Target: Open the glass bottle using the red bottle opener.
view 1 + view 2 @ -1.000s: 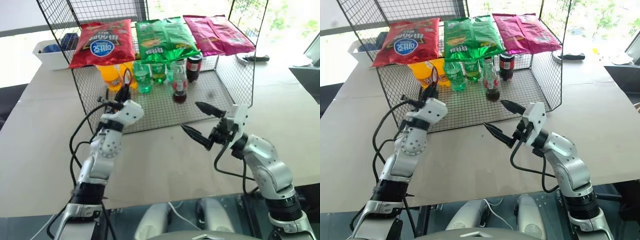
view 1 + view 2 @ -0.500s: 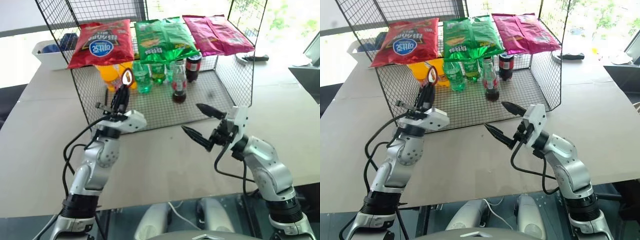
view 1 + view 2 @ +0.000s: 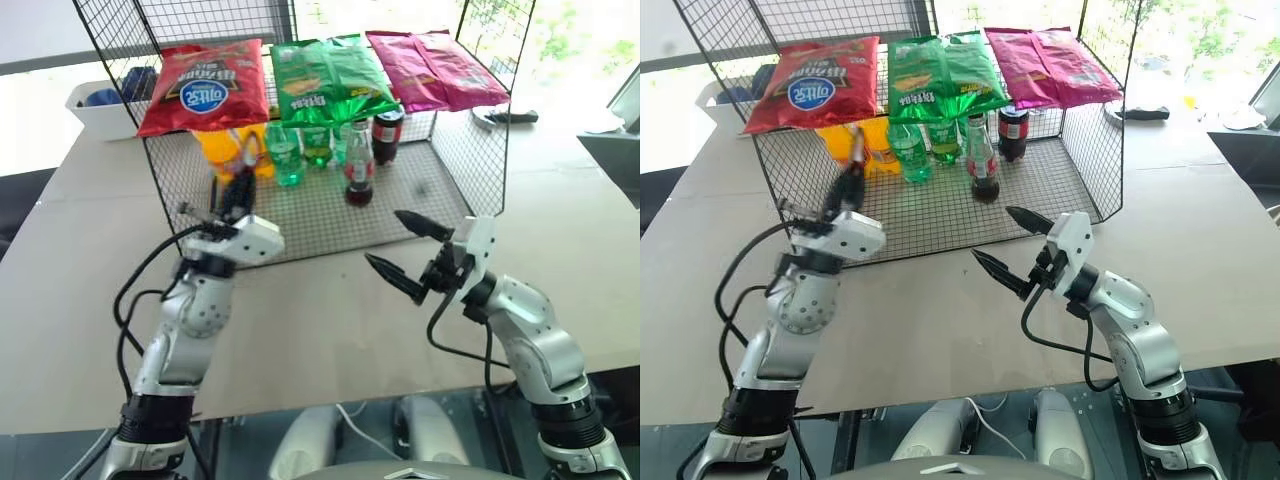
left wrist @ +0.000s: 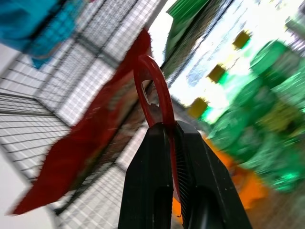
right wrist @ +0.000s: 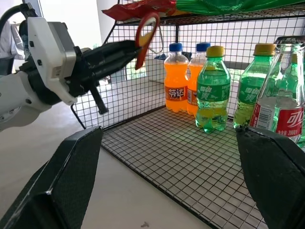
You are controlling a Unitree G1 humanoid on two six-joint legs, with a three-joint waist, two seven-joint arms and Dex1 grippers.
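- Left gripper (image 4: pixel 164 131) is clamped tight on the small flat red bottle opener (image 4: pixel 155 90) — the oval loop pokes up past the black fingertips, out in front of the black wire-mesh rack (image 3: pixel 470 150).
- Right gripper (image 3: pixel 408 245) is spread wide with nothing in it, just off the rack's front edge, well apart from the left.
- The slim clear glass bottle with the red label band (image 3: pixel 359 165) stands upright on the rack's mesh floor, cap on, beside the green plastic bottles (image 3: pixel 287 155) — no gripper touching it.
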